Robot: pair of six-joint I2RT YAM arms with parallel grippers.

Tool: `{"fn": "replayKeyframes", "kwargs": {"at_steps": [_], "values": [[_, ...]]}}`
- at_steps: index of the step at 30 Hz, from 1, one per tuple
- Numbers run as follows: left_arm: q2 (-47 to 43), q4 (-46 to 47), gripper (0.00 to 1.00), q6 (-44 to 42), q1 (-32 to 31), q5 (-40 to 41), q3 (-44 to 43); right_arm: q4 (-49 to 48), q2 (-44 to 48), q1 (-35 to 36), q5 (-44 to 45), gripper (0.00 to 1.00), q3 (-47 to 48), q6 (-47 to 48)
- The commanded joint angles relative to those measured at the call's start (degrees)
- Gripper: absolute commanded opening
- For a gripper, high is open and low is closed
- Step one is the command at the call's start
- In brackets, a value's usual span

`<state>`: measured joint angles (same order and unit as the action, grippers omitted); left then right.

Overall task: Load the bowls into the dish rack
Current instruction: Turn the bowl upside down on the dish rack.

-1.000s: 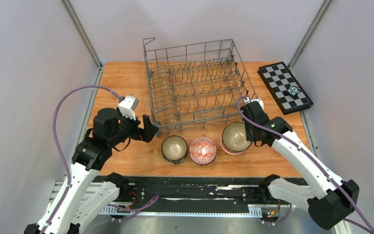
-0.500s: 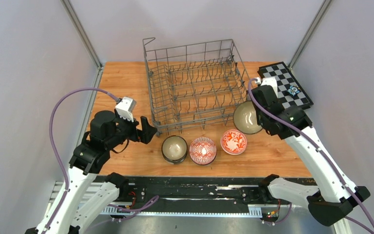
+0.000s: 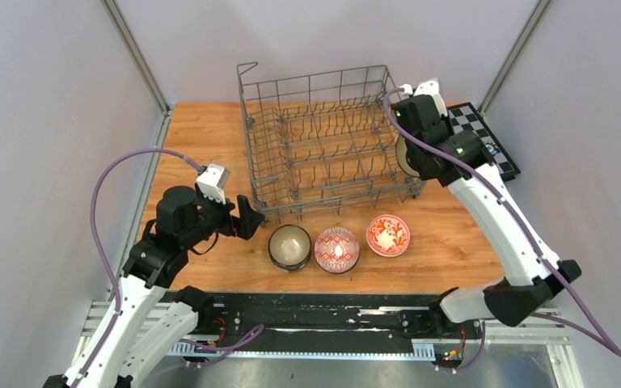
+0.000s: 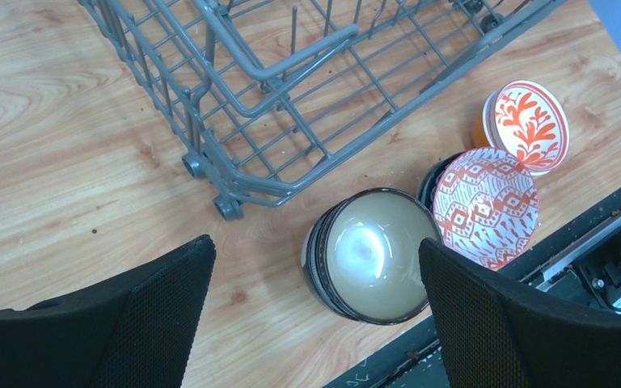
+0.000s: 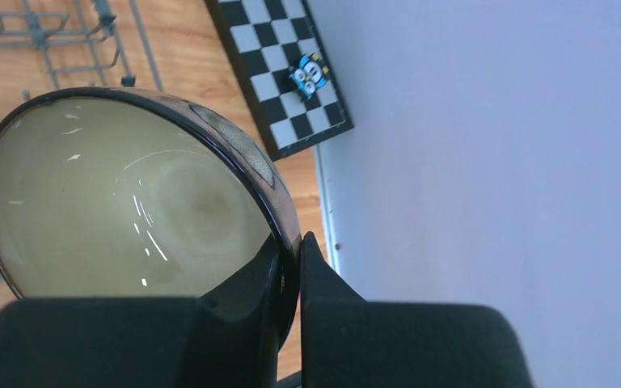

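The grey wire dish rack [image 3: 315, 144] stands at the back middle of the table. My right gripper [image 5: 295, 246] is shut on the rim of a dark-rimmed beige bowl [image 5: 121, 202]. It holds the bowl on edge in the air at the rack's right wall [image 3: 403, 155]. Three bowls sit in a row before the rack: another dark-rimmed beige one [image 3: 289, 246], a red-white patterned one [image 3: 337, 249] and an orange one with a red-white inside [image 3: 388, 234]. My left gripper [image 4: 315, 250] hangs open just left of the beige bowl [image 4: 372, 255], holding nothing.
A black-and-white chequered board [image 3: 475, 145] with a small blue figure [image 3: 487, 149] lies at the far right, close behind my right arm. A black rail [image 3: 331, 311] runs along the table's near edge. Grey walls and metal posts close in both sides.
My right arm lifted the beige bowl off the orange one and carried it back to the rack's right wall, turning it on edge. The left arm has barely moved.
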<state>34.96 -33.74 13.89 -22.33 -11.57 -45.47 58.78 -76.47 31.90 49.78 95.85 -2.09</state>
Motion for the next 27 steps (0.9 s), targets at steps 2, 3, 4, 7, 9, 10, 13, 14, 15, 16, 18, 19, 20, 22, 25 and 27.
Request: {"fn": "replayKeyframes", "kwargs": {"at_steps": [2,3,4,7,9,10,13,14,15,16,18,19,20,22,25,27], "values": [[-1.1,2.7,0.97,0.0,-0.3,-1.3,1.4,-10.8,-4.9,0.8,11.7,0.03,6.3,12.5],[-1.4,2.8,0.97,0.0,-0.2,-1.3,1.6,-13.7,-5.9,0.8,13.0,0.03,6.5,14.8],[-1.5,2.8,0.97,0.0,-0.2,-1.3,1.7,-15.3,-7.0,0.9,14.3,0.03,6.9,16.5],[-2.1,2.3,0.98,-0.3,-0.3,-0.5,2.2,-19.9,-10.0,0.8,16.5,0.03,8.2,21.6],[-2.5,2.1,0.98,-0.3,-0.3,-0.4,2.5,-22.1,-12.2,0.9,17.7,0.03,9.3,24.5],[-2.7,2.2,0.98,-0.3,-0.3,-0.4,2.8,-23.4,-13.2,0.9,18.5,0.03,9.7,26.4],[-3.2,2.1,0.98,-0.2,-0.3,-0.1,2.9,-29.9,-15.5,1.0,20.6,0.03,8.8,32.9],[-3.3,2.0,0.97,-0.2,-0.3,-0.1,3.0,-31.7,-16.3,1.0,21.2,0.03,8.6,34.6],[-3.5,2.0,0.97,-0.1,-0.3,0.0,3.0,-33.2,-17.2,1.0,21.8,0.03,8.5,36.2],[-3.6,1.9,0.97,-0.1,-0.3,0.0,3.1,-35.1,-18.0,1.0,22.3,0.03,8.4,38.1],[-3.9,1.7,0.98,-0.1,-0.3,0.2,3.2,-39.5,-19.5,1.0,23.4,0.03,7.7,42.7],[-4.2,1.6,0.98,-0.1,-0.3,0.4,3.2,-42.3,-20.2,1.1,23.9,0.03,7.1,45.2],[-4.4,1.5,0.98,-0.1,-0.3,0.5,3.2,-45.1,-20.7,1.0,24.2,0.03,6.5,47.6],[-4.8,1.4,0.97,-0.1,-0.4,0.7,3.2,-50.6,-22.1,1.0,24.7,0.03,5.7,52.2],[-5.3,1.4,0.98,-0.1,-0.7,0.8,3.2,-55.4,-25.7,1.2,25.7,0.03,5.7,56.9],[-5.6,1.3,0.97,-0.1,-1.0,1.0,3.2,-55.9,-27.6,1.6,26.1,0.03,5.5,58.0]]}}
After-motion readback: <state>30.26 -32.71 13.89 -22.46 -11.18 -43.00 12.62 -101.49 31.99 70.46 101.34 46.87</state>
